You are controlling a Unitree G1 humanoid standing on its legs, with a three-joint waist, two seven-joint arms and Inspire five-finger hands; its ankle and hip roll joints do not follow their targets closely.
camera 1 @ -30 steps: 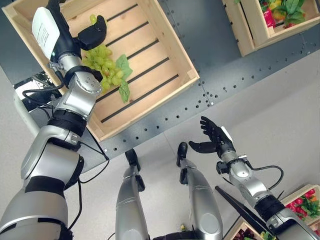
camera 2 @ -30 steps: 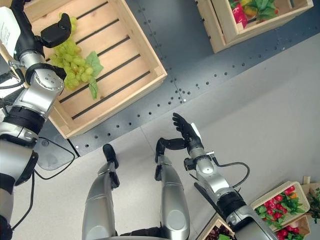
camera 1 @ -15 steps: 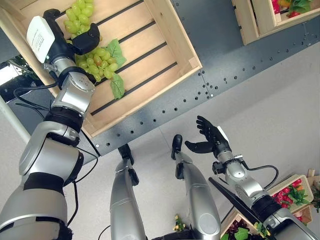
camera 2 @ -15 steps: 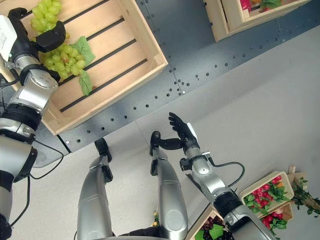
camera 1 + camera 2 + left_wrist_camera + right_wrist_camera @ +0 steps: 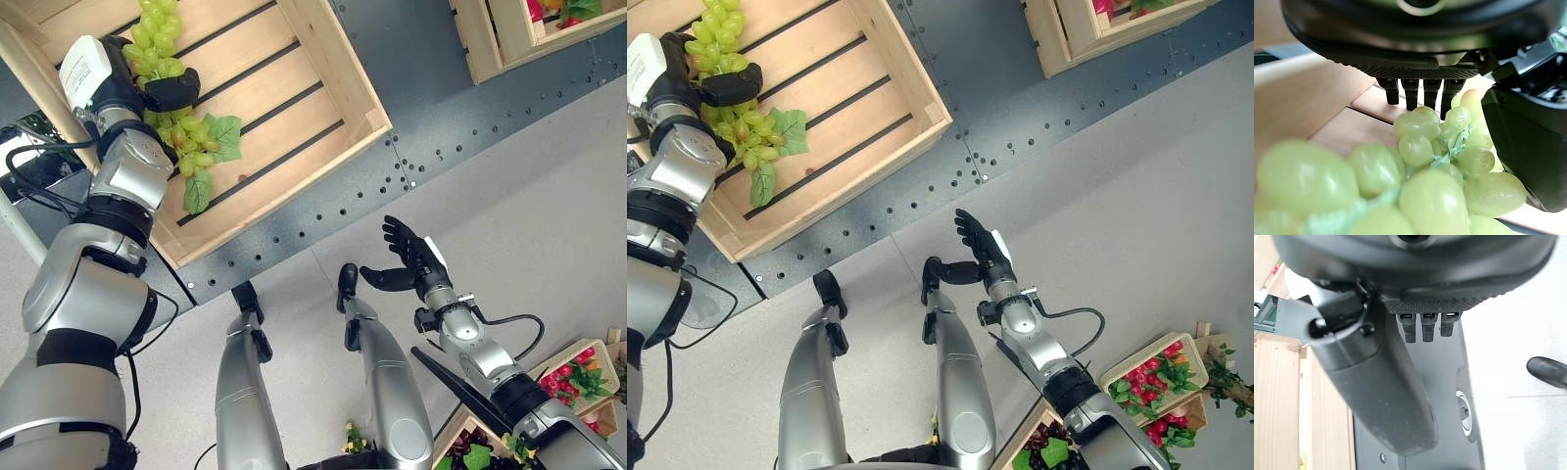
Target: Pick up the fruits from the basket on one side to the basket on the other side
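Right hand (image 5: 416,264), nearest, hangs over the floor with fingers spread and nothing in them, well apart from the wooden crate (image 5: 333,73). Farther off, the left hand (image 5: 147,88) is open at a bunch of green grapes (image 5: 186,137) inside the crate; the bunch's long axis trails from the hand toward the crate's near wall.

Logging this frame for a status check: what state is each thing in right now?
left hand: open around the grapes, over the crate.
grapes: not yet held, bunch lying inside the crate.
wooden crate: upright, otherwise bare slats.
right hand: open, holding nothing, over the floor.
second crate: fruit inside.
small crate: full of red fruit.
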